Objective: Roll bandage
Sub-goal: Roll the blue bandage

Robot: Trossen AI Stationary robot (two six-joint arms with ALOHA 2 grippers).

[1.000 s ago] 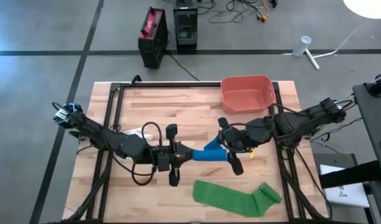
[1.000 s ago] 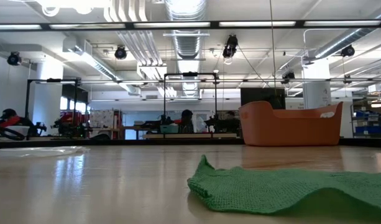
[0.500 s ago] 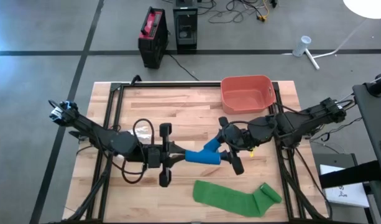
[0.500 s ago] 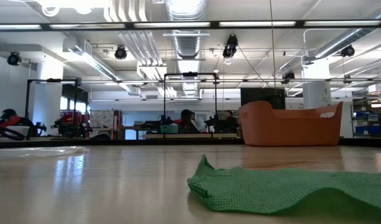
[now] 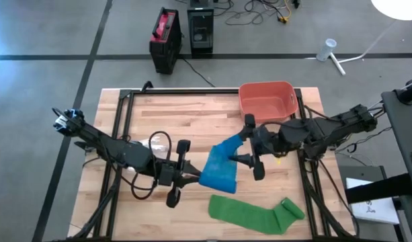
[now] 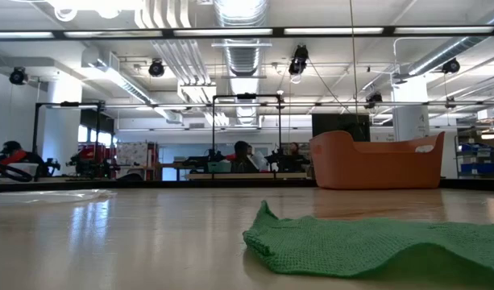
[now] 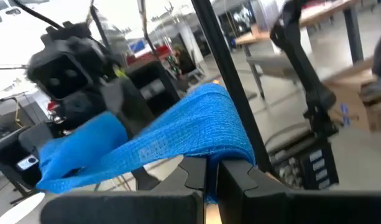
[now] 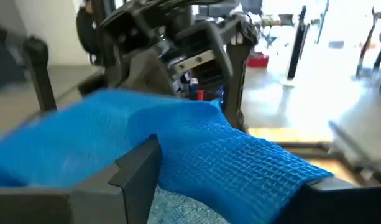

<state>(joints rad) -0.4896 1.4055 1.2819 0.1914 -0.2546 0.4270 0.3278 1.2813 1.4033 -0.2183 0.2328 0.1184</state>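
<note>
Left gripper [image 5: 185, 177] clamped on blue bandage [image 5: 219, 168]; right gripper [image 5: 249, 153] fingers apart around it, so it may unroll

An orange tub [image 5: 267, 101] sits at the wooden table's [image 5: 192, 117] far right, a black-and-red case [image 5: 164, 40] beyond.

My left arm reaches in high from the left, its hand [image 5: 192, 177] pinched tight. My right arm stretches from the right, wrist level, its hand [image 5: 244, 150] facing the other with fingers spread apart.
</note>
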